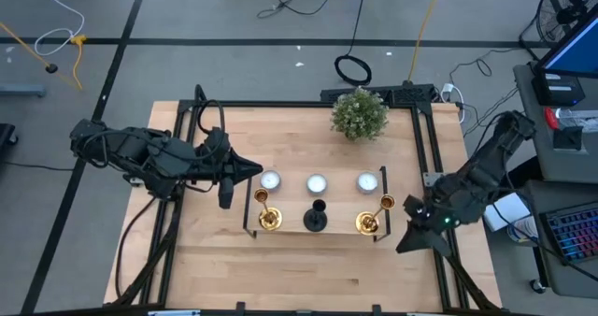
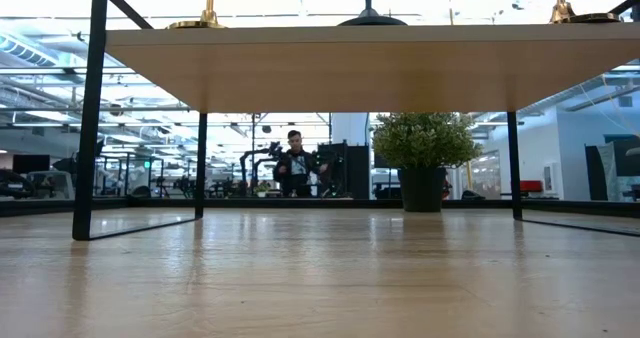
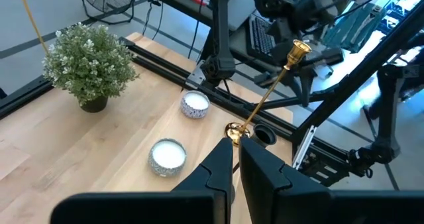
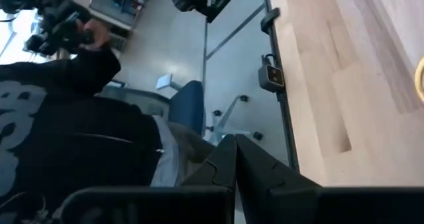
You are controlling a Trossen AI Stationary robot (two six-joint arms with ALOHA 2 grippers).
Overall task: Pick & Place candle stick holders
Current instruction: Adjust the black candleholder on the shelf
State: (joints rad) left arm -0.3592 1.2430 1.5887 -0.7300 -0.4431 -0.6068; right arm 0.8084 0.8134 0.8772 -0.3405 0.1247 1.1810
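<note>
Pale wood makes up the table (image 1: 308, 269), the largest thing here, and across its middle sits the long wooden black-framed stand (image 1: 290, 225), seen from beneath in the low view. A potted plant (image 1: 359, 114) stands at the far edge. Three small white candles (image 1: 317, 183) lie in a row along the back of the stand. On the stand are the candle stick holders: a gold one (image 1: 267, 213) toward the left end, a shorter black one (image 1: 316, 217) in the middle, and a second gold one (image 1: 371, 219) toward the right end.

The left gripper (image 1: 250, 171) hovers just beside the left gold holder, its fingers (image 3: 262, 168) drawn nearly together with only a thin slit between them and nothing held. The right gripper (image 1: 407, 242) moves above the table's right side, near the right gold holder, its fingers likewise closed on nothing.

I judge the step in hand to be the right arm's approach to the nearest gold holder. To do it well, the fingers should spread first, then come in level around the slim stem above the round base. Closing gently and lifting straight up should keep the top-heavy piece from tipping or knocking the black one beside it.
</note>
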